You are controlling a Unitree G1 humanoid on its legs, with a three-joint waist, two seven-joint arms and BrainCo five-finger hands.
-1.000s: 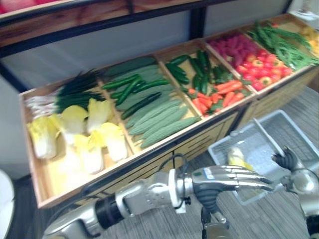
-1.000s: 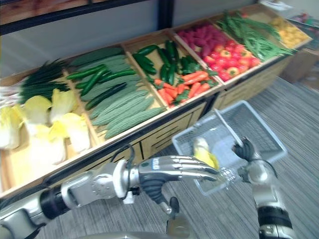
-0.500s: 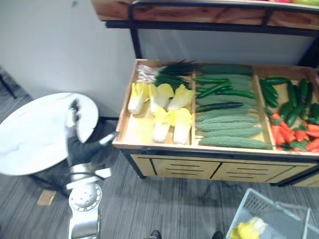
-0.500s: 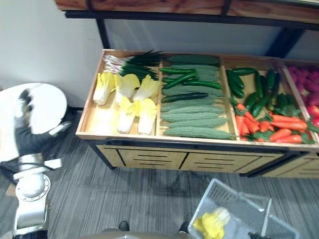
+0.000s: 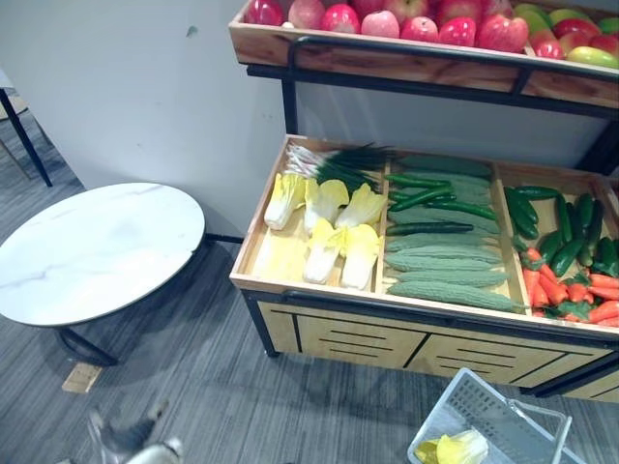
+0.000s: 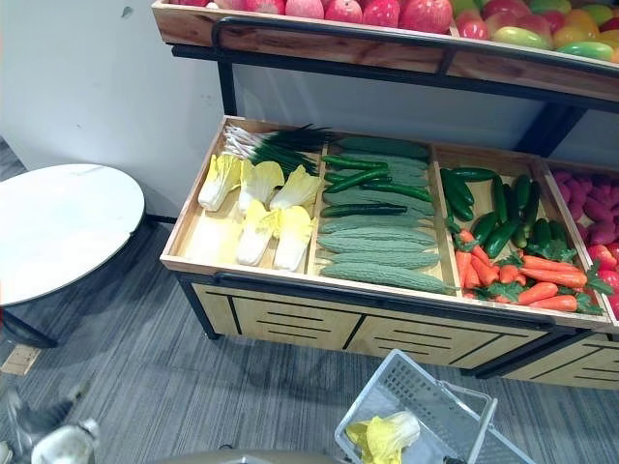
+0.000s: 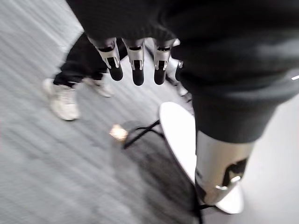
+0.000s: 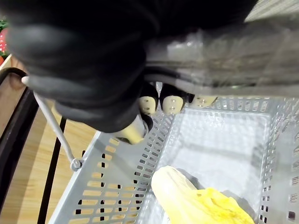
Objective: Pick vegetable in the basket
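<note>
Our pale yellow leafy cabbage point(image 6: 387, 435) lies in the grey plastic basket point(image 5: 495, 411) at five o'clock; right hand point(image 8: 172, 103) seems curled round its handle point(image 8: 243, 46), left hand point(image 7: 135, 60) slack, empty. Next: fetch another.

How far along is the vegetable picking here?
One cabbage lies in the basket, so a pick looks done. The right hand holds the basket's handle; the left hand hangs open and empty. Any further vegetables lie on the stand.
</note>
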